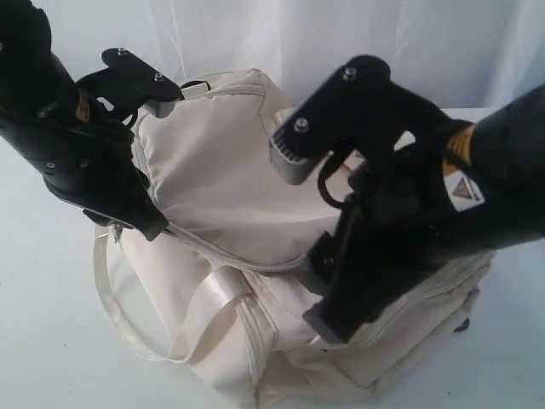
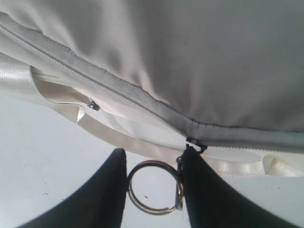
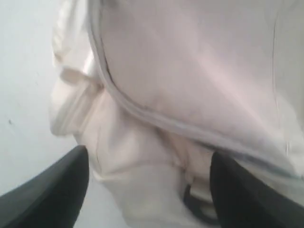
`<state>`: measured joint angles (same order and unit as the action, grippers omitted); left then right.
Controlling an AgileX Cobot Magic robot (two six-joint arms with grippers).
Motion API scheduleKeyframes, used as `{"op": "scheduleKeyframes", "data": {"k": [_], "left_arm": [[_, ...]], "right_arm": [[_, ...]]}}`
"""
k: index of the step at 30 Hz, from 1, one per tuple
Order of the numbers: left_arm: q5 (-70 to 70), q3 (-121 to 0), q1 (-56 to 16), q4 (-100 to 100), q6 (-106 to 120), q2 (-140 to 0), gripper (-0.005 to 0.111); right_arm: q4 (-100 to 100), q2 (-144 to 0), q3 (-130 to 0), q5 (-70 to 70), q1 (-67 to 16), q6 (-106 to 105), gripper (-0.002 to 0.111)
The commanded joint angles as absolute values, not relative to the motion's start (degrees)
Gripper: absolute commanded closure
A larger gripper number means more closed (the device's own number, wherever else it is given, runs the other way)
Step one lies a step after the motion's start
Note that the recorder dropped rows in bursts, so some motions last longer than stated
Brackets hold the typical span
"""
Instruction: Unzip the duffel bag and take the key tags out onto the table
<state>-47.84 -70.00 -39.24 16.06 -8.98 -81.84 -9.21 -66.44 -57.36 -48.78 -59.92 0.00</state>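
The left gripper (image 2: pixel 156 156) is closed on a metal ring (image 2: pixel 152 164), which is pinched between its 2 black fingers (image 2: pixel 102 194). The ring is hooked to the zip slider (image 2: pixel 195 142), just beside the finger tips. The right gripper (image 3: pixel 151 154) is partly open. Cloth of the duffel bag (image 1: pixel 230 170) is seen between its 2 fingers, but nothing is gripped there.

The zip (image 2: pixel 118 95) is seen along the edge of the bag's top, and it looks shut along the part that shows. The bag is laid on the white table (image 1: pixel 51 341), with the left gripper at its left side and the right gripper at its near right side. The key tags are not seen in any view, so they are probably shut inside the bag.

3 things could go wrong. The ring is thin and round, so it could be lost from the fingers if it is pulled at a slant. The bag is not held down by the open right jaws, so the whole bag could be dragged along and the zip left shut. The cloth is soft and the shiny strap (image 1: pixel 213 294) is close by, so the slider could be jammed if either is bunched up in front of it.
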Motion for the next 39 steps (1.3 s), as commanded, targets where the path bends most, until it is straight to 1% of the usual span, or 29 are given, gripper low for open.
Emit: {"op": "scheduleKeyframes", "data": {"k": [1, 9, 14, 16, 19, 21, 24, 25, 26, 27, 30, 33, 39], "left_arm": [[-50.6, -69.7, -39.0, 17.4, -9.0, -81.3, 0.107], [-50.6, -69.7, -39.0, 17.2, -9.0, -81.3, 0.107], [-50.6, -69.7, -39.0, 17.2, -9.0, -81.3, 0.107], [-50.6, -69.7, -39.0, 17.2, -9.0, -81.3, 0.107], [-50.6, -69.7, -39.0, 17.2, -9.0, -81.3, 0.107], [-50.6, -69.7, -39.0, 17.2, -9.0, -81.3, 0.107], [-50.6, -69.7, -39.0, 17.2, -9.0, -81.3, 0.107], [-50.6, -69.7, -39.0, 17.2, -9.0, -81.3, 0.107], [-50.6, -69.7, -39.0, 17.2, -9.0, -81.3, 0.107], [-50.6, -69.7, -39.0, 17.7, -9.0, -81.3, 0.107], [-50.6, -69.7, -39.0, 19.5, -9.0, -81.3, 0.107], [-49.7, -69.7, -39.0, 24.8, -13.8, -81.3, 0.107], [-49.6, -69.7, -39.0, 29.8, -16.7, -81.3, 0.107]], "right_arm": [[-5.7, -68.5, -57.6, -37.3, -59.5, -11.2, 0.041], [-5.1, -80.6, -57.6, -29.1, -59.5, -14.2, 0.041], [-5.6, -84.6, -57.6, -25.3, -59.5, -15.2, 0.041], [-6.4, -85.7, -57.6, -24.5, -59.5, -15.2, 0.044], [-6.4, -86.8, -57.6, -24.4, -59.5, -15.2, 0.052], [-6.5, -87.2, -57.6, -24.4, -59.5, -15.2, 0.062], [-6.5, -87.5, -57.6, -24.8, -59.5, -15.2, 0.084], [-6.5, -87.5, -57.6, -25.6, -59.5, -15.2, 0.098], [-6.5, -87.5, -57.6, -26.4, -59.5, -15.2, 0.106], [-6.5, -87.5, -57.6, -28.7, -59.5, -15.2, 0.108], [-7.5, -87.5, -57.6, -36.1, -59.5, -15.2, 0.108], [-9.9, -87.3, -57.6, -43.4, -59.5, -14.6, 0.108], [-26.7, -86.2, -57.3, -58.8, -59.4, 1.7, 0.108]]}}
